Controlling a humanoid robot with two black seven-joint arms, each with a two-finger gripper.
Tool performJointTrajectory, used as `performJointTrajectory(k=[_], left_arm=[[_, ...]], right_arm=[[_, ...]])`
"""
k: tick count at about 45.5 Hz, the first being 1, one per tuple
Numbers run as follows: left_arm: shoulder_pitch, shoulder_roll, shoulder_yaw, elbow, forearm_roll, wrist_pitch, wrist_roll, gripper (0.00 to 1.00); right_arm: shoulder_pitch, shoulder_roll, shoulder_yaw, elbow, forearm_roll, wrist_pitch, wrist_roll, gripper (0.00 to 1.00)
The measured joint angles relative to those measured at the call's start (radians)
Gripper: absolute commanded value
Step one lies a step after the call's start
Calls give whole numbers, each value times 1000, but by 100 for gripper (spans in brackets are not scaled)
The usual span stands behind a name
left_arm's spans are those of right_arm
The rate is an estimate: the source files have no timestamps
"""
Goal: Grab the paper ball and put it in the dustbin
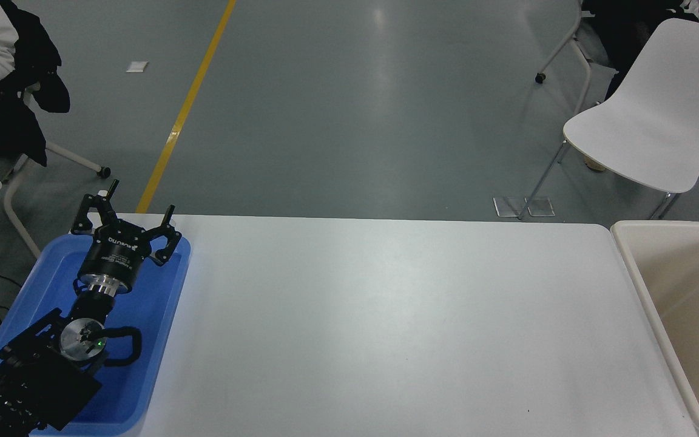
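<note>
A: Head view. Left gripper point(124, 213) parked at lower left over the blue tray point(170, 303), jaws spread wide, holding nothing. Right gripper almost wholly out of frame, only a dark fingertip showing at the right edge.

B: Paper ball?

A: Not seen anywhere, neither on the white table point(386, 328) nor in the tray. Dustbin point(641, 273) at right edge, cut off by the frame, most of its inside out of sight.

B: Progress, then?

A: Hard to judge. Possibly dropped in already; possibly not yet brought out. Tiny dark mark at far right, over the bin, is the right gripper's fingertip.
</note>
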Motion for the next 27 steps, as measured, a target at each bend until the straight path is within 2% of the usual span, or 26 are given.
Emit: performJointTrajectory(k=[27], left_arm=[[0,0,0,0,-1,0,0,100]], right_arm=[[-30,15,87,-7,0,-87,1,100]])
